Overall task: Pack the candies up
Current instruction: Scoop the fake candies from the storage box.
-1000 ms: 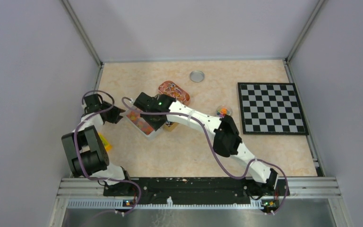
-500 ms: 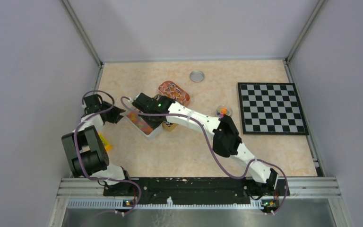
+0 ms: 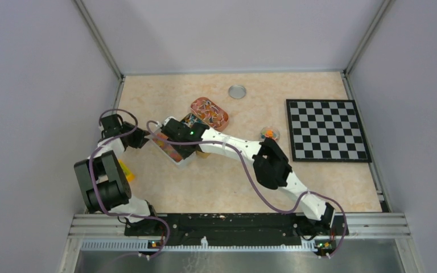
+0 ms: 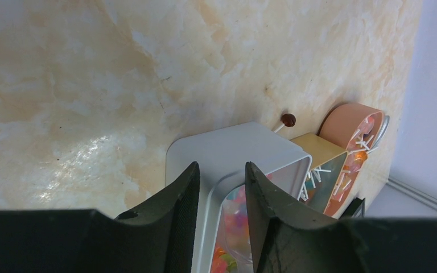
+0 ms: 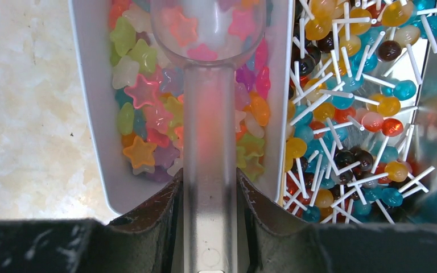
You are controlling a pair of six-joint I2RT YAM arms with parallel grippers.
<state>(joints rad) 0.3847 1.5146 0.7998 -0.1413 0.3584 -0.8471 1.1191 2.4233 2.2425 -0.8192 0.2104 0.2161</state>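
- Looking down from above, we lose most of the white tray [image 3: 183, 161] under the right arm [image 3: 270, 165], and a yellow thing [image 3: 126, 170] is half hidden behind the left arm [image 3: 105, 185].
- The clear scoop [image 5: 207, 114] is cut off at the upper edge of the right wrist view; the right jaws clamp its handle.
- The left jaws are part open around the tray's wall.
- Star-shaped candies [image 5: 142, 114] fill the tray, left of centre on the desk.
- The desk [image 3: 216, 190] is marbled beige, with pale grey walls [image 3: 34, 85] around it.
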